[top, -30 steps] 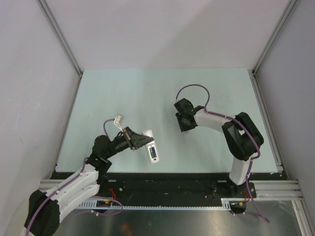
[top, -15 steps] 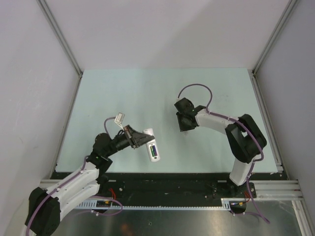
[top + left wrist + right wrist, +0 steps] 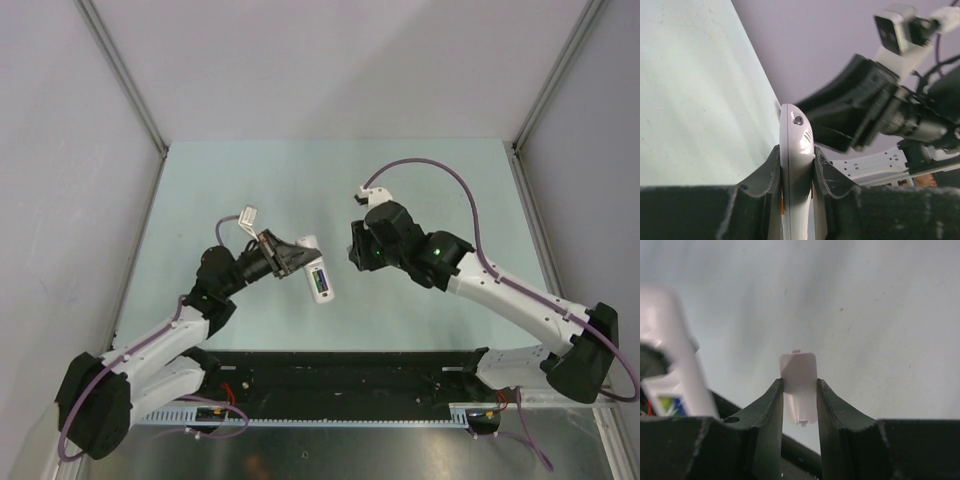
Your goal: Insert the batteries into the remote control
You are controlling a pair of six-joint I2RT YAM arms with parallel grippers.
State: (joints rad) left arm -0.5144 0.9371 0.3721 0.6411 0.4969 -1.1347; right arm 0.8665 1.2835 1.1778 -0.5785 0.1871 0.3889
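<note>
Squeezing the remote control (image 3: pixel 796 125) edge-on, the left gripper (image 3: pixel 796 151) faces the right gripper (image 3: pixel 799 383), which pinches seemingly a white lid (image 3: pixel 799 390).

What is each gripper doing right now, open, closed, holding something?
Left gripper: closed on the remote control.
Right gripper: closed on a small white plastic cover.

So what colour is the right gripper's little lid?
Battery cover: white, clearest in right wrist view.
</note>
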